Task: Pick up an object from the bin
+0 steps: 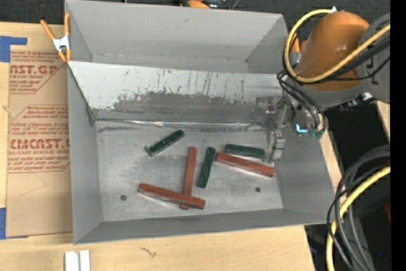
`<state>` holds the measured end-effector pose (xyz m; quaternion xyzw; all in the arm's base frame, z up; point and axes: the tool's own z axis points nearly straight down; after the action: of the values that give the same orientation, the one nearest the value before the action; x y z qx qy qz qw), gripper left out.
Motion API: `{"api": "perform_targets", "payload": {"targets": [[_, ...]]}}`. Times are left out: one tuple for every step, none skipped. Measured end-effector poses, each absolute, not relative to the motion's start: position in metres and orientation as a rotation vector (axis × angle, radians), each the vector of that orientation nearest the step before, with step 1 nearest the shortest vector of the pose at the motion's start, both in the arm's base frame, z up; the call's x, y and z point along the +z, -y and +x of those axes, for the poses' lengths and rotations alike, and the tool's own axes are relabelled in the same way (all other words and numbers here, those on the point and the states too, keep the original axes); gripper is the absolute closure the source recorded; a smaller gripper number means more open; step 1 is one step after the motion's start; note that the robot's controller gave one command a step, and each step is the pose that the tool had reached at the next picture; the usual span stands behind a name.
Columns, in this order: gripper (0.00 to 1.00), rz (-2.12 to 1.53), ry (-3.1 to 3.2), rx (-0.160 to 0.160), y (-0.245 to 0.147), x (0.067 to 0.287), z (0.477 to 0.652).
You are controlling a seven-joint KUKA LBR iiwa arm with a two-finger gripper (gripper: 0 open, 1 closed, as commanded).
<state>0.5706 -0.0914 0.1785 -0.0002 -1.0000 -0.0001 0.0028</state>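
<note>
My gripper [277, 146] hangs low at the right side of the bin floor. Its tip is just right of a short dark green stick [244, 151] and right above the right end of a red-brown stick [245, 165] that lies slanted below the green one. Whether it touches either stick I cannot tell. Nothing shows held in it. Another dark green stick [206, 167] lies nearly upright a little further left.
Left of these, a red-brown stick [189, 169] stands nearly upright across a longer red-brown one [171, 195] near the front wall. A dark green stick [165, 142] lies slanted at mid-left. The arm, with its orange cover and yellow cables, leans in over the right rim.
</note>
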Motion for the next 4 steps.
{"api": "perform_targets", "payload": {"targets": [[0.00,0.043,3.135,-0.002,0.091,0.065,0.555],[1.00,0.045,3.142,0.001,0.091,0.069,0.558],[1.00,0.582,3.097,0.003,0.069,0.233,0.570],[0.00,0.578,3.092,-0.001,0.070,0.229,0.569]]}}
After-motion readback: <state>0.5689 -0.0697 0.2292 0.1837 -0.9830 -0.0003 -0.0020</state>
